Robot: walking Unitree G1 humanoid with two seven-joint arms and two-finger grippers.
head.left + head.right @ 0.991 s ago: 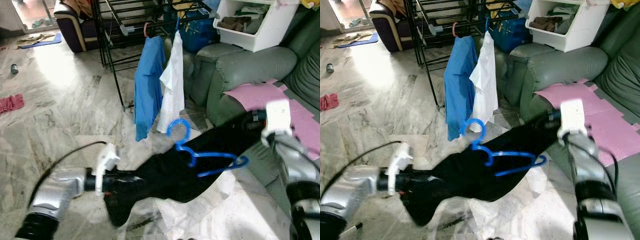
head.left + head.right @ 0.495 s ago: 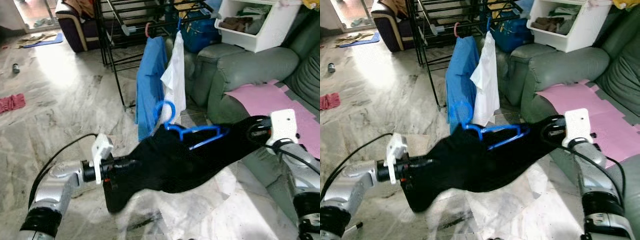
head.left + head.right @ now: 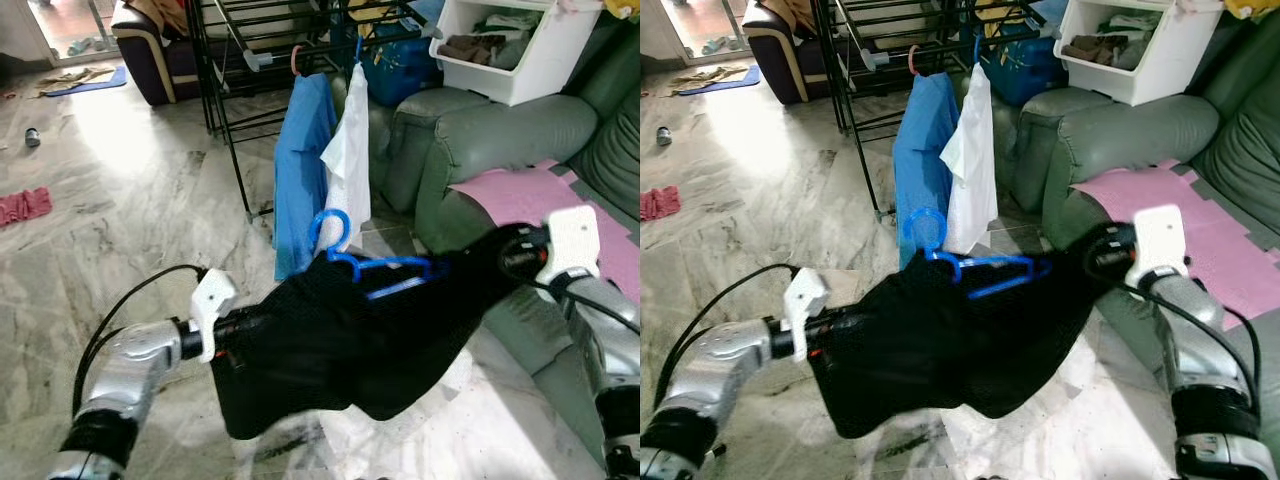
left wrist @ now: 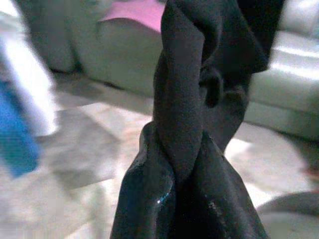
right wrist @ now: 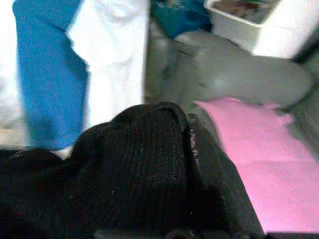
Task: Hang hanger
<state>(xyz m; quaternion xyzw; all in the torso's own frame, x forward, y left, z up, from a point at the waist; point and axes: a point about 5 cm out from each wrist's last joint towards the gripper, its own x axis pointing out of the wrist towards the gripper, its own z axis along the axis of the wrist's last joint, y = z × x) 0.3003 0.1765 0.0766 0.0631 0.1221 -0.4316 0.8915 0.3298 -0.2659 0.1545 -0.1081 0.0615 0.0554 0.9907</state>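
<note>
no readable text, no labels, no brands, no numbers

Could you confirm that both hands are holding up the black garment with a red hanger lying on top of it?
Not quite: the hanger on the black garment is blue, not red, as the left eye view shows. The left hand and right hand do hold the garment up between them.

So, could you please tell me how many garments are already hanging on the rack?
2: a blue shirt and a white shirt beside it, both at the rack's front. Others may be hidden.
</note>
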